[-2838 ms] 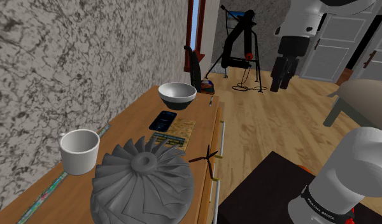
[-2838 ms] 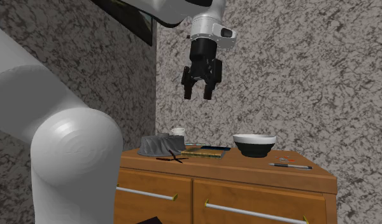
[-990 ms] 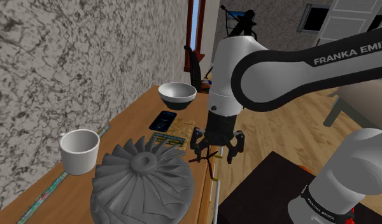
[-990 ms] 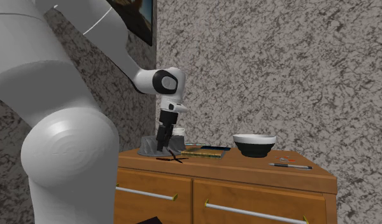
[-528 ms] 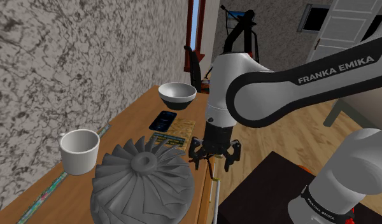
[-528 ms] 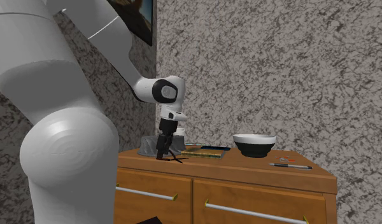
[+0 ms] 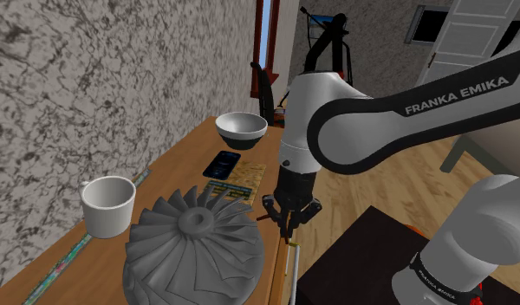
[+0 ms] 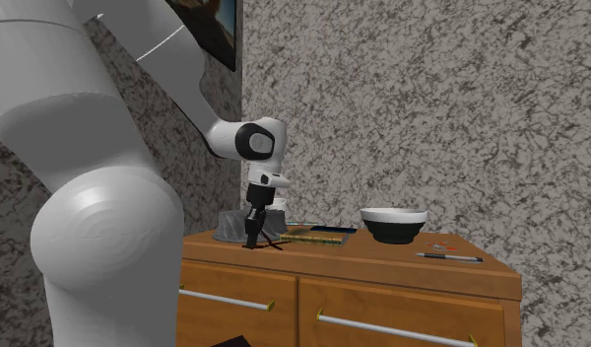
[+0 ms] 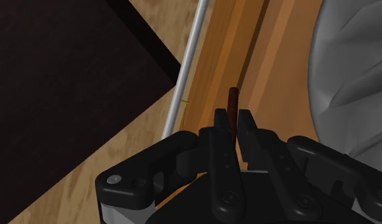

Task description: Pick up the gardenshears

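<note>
Cabinet top (image 7: 176,165), along the wall. Nearest in the shoulder view: fan wheel (image 7: 194,247), with the cup (image 7: 108,204) to its left by the wall. Behind these: phone (image 7: 222,163) lying partly on a flat book (image 7: 247,180). Farthest: bowl (image 7: 241,129). At the front edge, just beside the fan wheel: shears (image 9: 232,102), clasped in my gripper (image 9: 232,118).

At the cabinet's (image 7: 176,165) front edge, where the shears (image 9: 232,100) are clasped by the gripper (image 7: 287,223), room on the wall side is taken by a grey fan (image 7: 195,247) just beside. Open space is left over the floor (image 7: 380,173). Farther along, the top is occupied by a book (image 7: 237,180), phone (image 7: 222,163) and bowl (image 7: 241,128); a cup (image 7: 108,205) is set near the wall (image 7: 94,78).
</note>
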Controlling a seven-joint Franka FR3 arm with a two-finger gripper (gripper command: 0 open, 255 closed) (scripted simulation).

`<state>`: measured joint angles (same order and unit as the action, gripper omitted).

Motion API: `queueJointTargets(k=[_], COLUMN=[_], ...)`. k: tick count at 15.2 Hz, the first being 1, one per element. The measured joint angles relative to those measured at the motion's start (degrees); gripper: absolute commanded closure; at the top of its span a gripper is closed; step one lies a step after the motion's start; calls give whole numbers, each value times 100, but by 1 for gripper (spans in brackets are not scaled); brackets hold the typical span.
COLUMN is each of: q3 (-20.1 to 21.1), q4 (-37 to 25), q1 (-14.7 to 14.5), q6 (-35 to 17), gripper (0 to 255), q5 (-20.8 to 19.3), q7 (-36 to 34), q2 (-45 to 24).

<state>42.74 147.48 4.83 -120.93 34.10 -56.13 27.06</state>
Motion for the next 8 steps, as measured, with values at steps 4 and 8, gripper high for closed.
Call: queueJointTargets(k=[4, 8], q3=[-53, -181], q4=[-19, -185], q1=[-21, -37], q6=[129, 466], gripper=[255, 255], q5=[-9, -70], q7=[-4, -49], q2=[80, 244])
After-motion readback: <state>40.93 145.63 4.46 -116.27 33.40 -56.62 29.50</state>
